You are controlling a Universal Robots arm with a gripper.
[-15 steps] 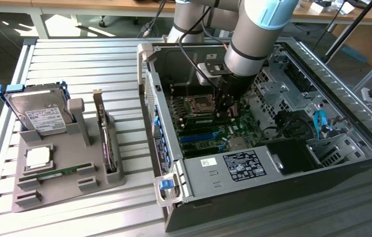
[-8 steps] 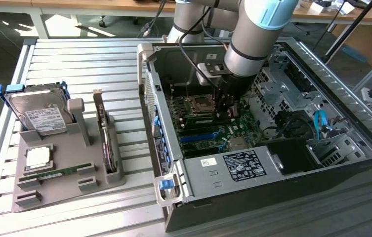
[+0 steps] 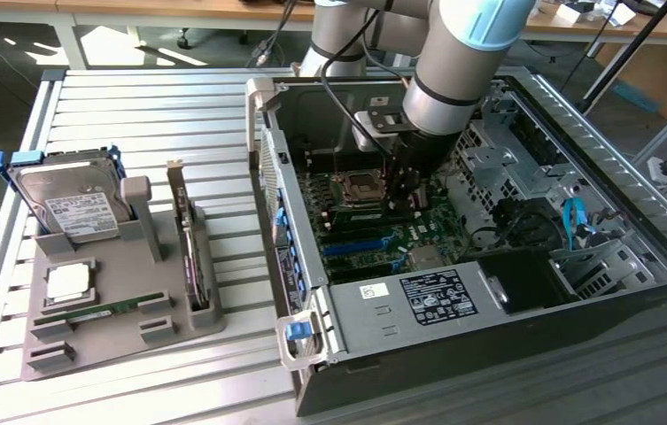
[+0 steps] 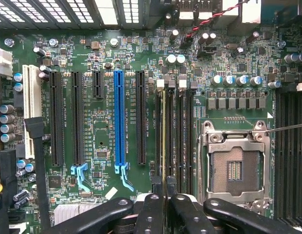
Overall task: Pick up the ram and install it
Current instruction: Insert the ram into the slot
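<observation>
In the wrist view the ram (image 4: 163,141) shows edge-on as a thin yellow-green strip. It stands upright along one of the black memory slots (image 4: 173,141) on the motherboard, and I cannot tell how deep it sits. My gripper (image 4: 164,199) is shut on its near end, with a black finger (image 4: 152,212) on each side. In the exterior view my gripper (image 3: 410,199) reaches straight down into the open computer case (image 3: 452,301), beside the processor socket (image 3: 363,188).
The empty processor socket (image 4: 236,165) lies right beside the memory slots, and a blue card slot (image 4: 119,117) on their other side. On the exterior view's left, a grey fixture (image 3: 120,332) holds a hard drive (image 3: 73,208), a silver chip (image 3: 70,282), another green stick (image 3: 109,308) and an upright card (image 3: 191,257).
</observation>
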